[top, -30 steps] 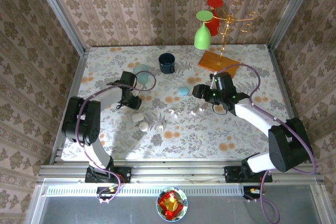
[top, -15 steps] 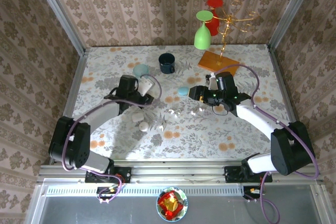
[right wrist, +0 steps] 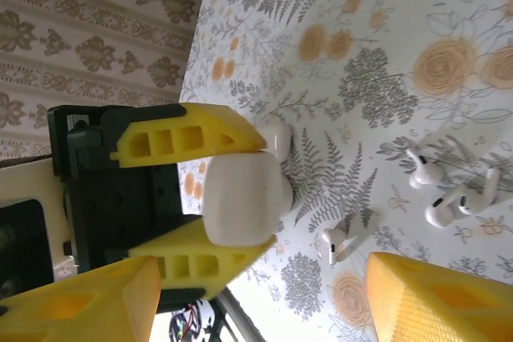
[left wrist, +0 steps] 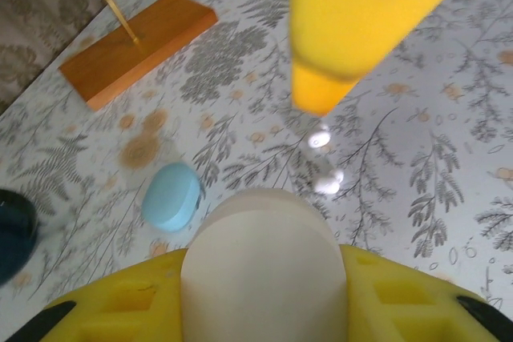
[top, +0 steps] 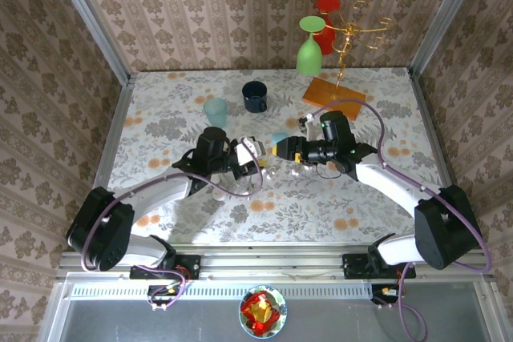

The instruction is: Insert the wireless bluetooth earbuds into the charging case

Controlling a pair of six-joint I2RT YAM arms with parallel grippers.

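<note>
Swinging in from the left edge over the past second, the left arm is now reaching the middle of the table [top: 160,110], and the left gripper [top: 245,155] is clamping a white pebble-shaped charging case [right wrist: 240,198] between its yellow fingers. The right arm is meanwhile edging leftward to meet it.

From the left wrist, the case is filling the near foreground, and the earbuds [left wrist: 327,182] are lying on the cloth just beyond it, ahead and a little right. A blue pebble-shaped case [left wrist: 171,195] is sitting off to the left.

From the right wrist, the loose earbuds are resting flat on the table beyond the held case and to its right. The right gripper is hanging spread wide with nothing in it. By my judgement it is the nearer one to the earbuds, so the pick is falling to it. The stems are pointing different ways, so each needs its own approach.

A second white shape [right wrist: 277,138] is peeping from behind the left gripper's upper finger, mostly hidden. Whether the held case's lid is open cannot be told, as no seam is showing. The two earbuds farthest right are lying close together, making the count uncertain.
</note>
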